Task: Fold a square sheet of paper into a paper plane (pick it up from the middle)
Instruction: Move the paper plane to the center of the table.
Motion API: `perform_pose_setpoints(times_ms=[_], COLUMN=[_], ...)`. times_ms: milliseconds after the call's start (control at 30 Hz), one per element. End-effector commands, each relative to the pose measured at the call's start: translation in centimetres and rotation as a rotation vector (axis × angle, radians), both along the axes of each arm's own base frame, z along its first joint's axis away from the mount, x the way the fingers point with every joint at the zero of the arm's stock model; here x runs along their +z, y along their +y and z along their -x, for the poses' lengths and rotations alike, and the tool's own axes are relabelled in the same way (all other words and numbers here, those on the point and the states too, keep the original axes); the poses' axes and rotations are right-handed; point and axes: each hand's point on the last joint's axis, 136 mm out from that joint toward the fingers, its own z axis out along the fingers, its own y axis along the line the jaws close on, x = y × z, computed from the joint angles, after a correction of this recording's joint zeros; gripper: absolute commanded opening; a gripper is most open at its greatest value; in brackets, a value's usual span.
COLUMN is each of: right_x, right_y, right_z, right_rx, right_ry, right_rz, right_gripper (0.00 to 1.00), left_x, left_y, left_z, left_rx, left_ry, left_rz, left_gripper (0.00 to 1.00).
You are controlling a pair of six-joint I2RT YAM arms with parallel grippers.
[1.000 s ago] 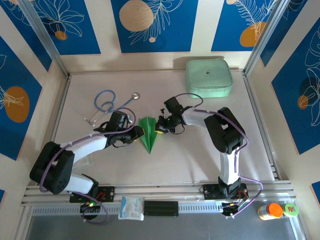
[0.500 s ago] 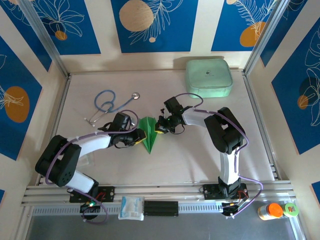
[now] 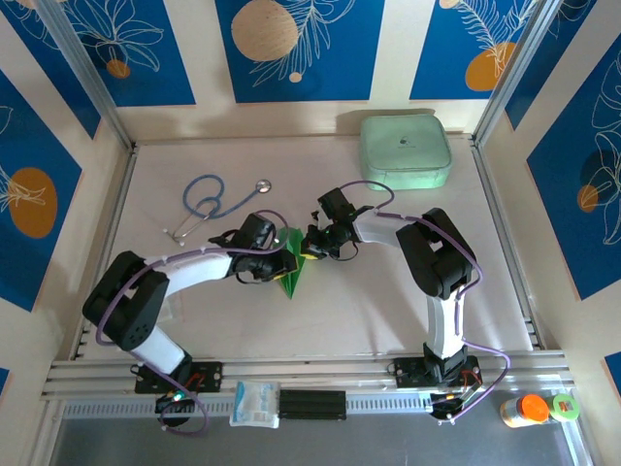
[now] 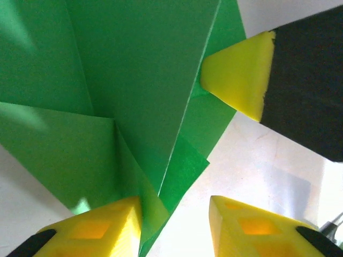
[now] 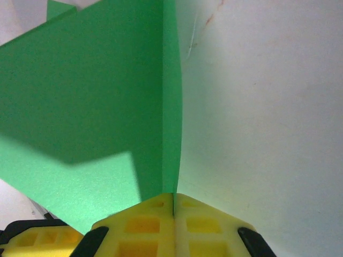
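Note:
The square sheet of paper (image 3: pixel 294 280) is bright green and creased into a narrow pointed dart like a paper plane, lying mid-table with its tip toward the arms. My right gripper (image 3: pixel 309 249) holds its right side. In the right wrist view the pads (image 5: pixel 173 195) are pressed together on a standing fold of the paper (image 5: pixel 80 96). My left gripper (image 3: pixel 283 262) sits at the paper's left side. Its yellow fingers stand apart (image 4: pixel 172 203), with layered green paper (image 4: pixel 134 80) resting against the inner face of the left finger and bare table in the gap. The right gripper's yellow fingertip (image 4: pixel 238 75) touches the paper's far edge.
A pale mint zip case (image 3: pixel 405 150) sits at the back right of the table (image 3: pixel 388 311). A blue stethoscope (image 3: pixel 209 202) lies at the back left, just beyond the left arm. A white packet (image 3: pixel 255 403) and small bottles (image 3: pixel 532 410) rest on the front rail.
My left gripper has slid right onto the paper's left side and its jaws have widened slightly. The paper looks narrower than before. The right arm has stayed put.

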Motion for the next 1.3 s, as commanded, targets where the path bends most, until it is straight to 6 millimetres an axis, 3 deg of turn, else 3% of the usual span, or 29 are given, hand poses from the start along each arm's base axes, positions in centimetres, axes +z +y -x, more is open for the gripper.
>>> perform_pose_setpoints(times_ms=[0,267,567,833,1000,1267], right_x=[0.6,0.8,0.7,0.8,0.9,1.0], right_y=[0.7,0.8,0.9,0.8,0.9,0.9], right_z=[0.5,0.6,0.7,0.7,0.7,0.8], right_rx=[0.015,0.018,0.023,0.025,0.025,0.014], right_ry=[0.028,0.027,0.031,0.028,0.027,0.038], right_rz=[-0.022,-0.027,-0.027,-0.019,-0.022,-0.031], right_gripper=[0.06,0.05,0.05,0.05,0.06,0.10], left_x=[-1.2,-1.9,-2.1,-2.1,-2.4,-2.8], left_y=[0.5,-0.5,0.1,0.7,0.4,0.3], left_z=[0.4,0.4,-0.3,-0.7,-0.5,-0.5], left_rx=[-0.032,-0.069,-0.046,-0.025,-0.034,-0.051], left_ry=[0.017,0.017,-0.002,-0.013,0.000,0.016], left_rz=[-0.103,-0.156,-0.216,-0.259,-0.257,-0.292], left_gripper=[0.39,0.46,0.47,0.38,0.30,0.24])
